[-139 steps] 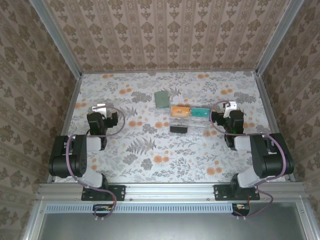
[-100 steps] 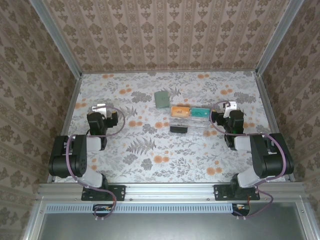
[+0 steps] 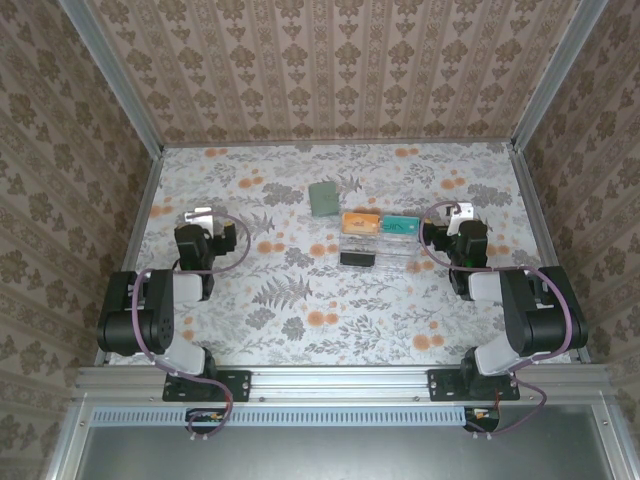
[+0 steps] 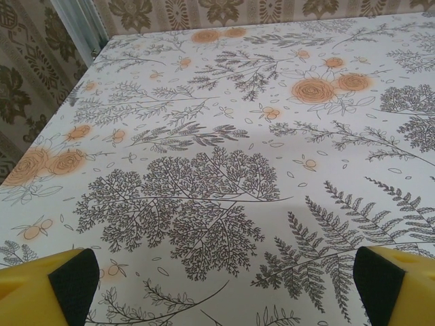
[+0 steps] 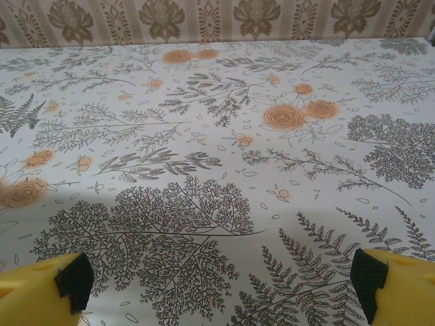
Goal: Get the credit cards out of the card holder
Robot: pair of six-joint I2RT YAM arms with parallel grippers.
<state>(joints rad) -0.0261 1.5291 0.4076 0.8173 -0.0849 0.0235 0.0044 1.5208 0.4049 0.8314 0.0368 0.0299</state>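
Two arms folded back low at the near edge of the table [image 3: 300, 300], one on each side.

Far left: left gripper [image 3: 200, 214], pointing toward the back wall, above the flowered cloth and well apart from everything at the middle. Jaws wide in the wrist view, yellow fingers [image 4: 34, 285] with black pads at the bottom corners, only leaf-and-rose print between them.

Further right: card holder [image 3: 324, 198], flat on the cloth, grey-green face up, apparently closed and slightly turned. Near the far-left corner of the clear tray [image 3: 390, 250] but not touching it.

Next, in the tray's far row: tan-orange card [image 3: 360, 221] on the left, teal-green card [image 3: 400, 226] just beside it on the right. Cannot tell whether down inside the compartments or lying across their rims. In the near row, below the orange card: black block [image 3: 357, 258].

Far right: right gripper [image 3: 460, 211], likewise aimed at the back wall, near the tray's right end without touching it. Jaws wide here too, yellow fingers [image 5: 37, 288] at both lower corners of the wrist view, bare printed cloth between.
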